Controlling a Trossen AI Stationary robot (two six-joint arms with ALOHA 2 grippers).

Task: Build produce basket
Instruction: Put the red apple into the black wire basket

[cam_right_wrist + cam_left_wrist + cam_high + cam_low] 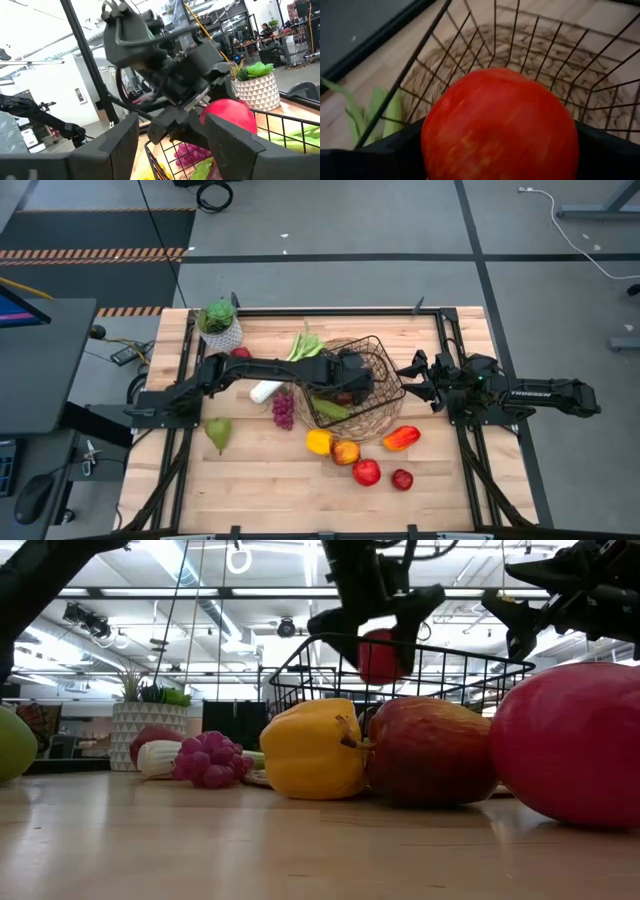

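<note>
Roughly mid-table, toward the far side, sits the basket (355,385), square wire rim open upward over its woven wicker base, with a green piece of produce (332,409) lying inside near the left wall. Above that rim hangs the left gripper (380,635), closed firmly on a red apple (500,125), the apple lifted clear of the wicker floor and poised within the wire walls. Just off the basket's right side hovers the right gripper (412,375), fingers spread apart and holding nothing, aimed leftward at the mesh. Along the near rim crowd a yellow pepper (318,442), a red-yellow apple (345,451), an orange-red pepper (400,438), and two more red apples (367,472) (402,479), leaving bare board only nearer the front edge. Left of the basket lies the leek (290,365), long axis slanting, white end toward the near left, green leaves toward the far right; beside it the purple grapes (284,410), with a green pear (218,433) farther left. At the far-left corner stands a potted plant (220,325).
</note>
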